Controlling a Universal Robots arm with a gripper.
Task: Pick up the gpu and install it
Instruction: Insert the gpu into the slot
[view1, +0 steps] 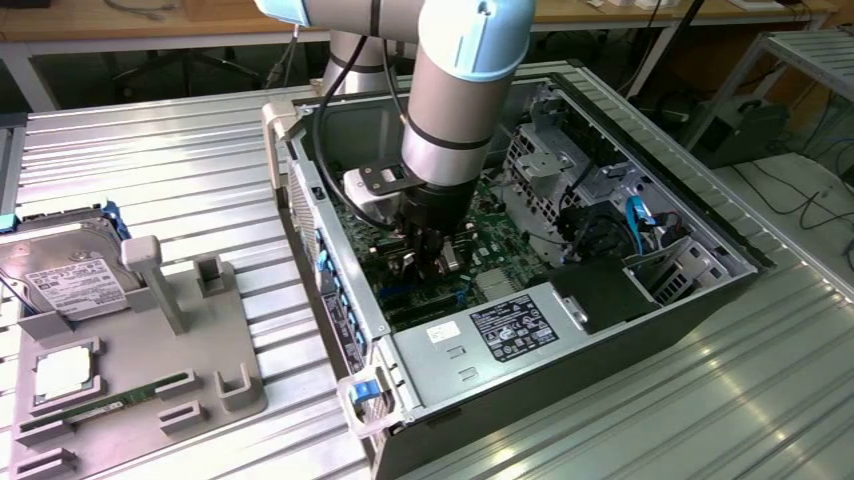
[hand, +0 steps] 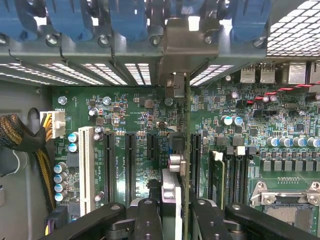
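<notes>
Black fingers (hand: 145, 220) of your pincer (hand: 172, 220) pinch the gpu (hand: 186, 150) edge-on, standing upright over the motherboard (hand: 125, 115) inside the open computer case (view1: 694, 225). You appear mid-installation; seating calls for keeping the card's edge lined up with the black slot (hand: 196, 160) just beside it.

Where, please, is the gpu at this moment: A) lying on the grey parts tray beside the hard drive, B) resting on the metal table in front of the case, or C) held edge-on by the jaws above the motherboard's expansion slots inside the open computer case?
C: the wrist view shows the gpu gripped edge-on in the gripper, over the motherboard slots.
</notes>
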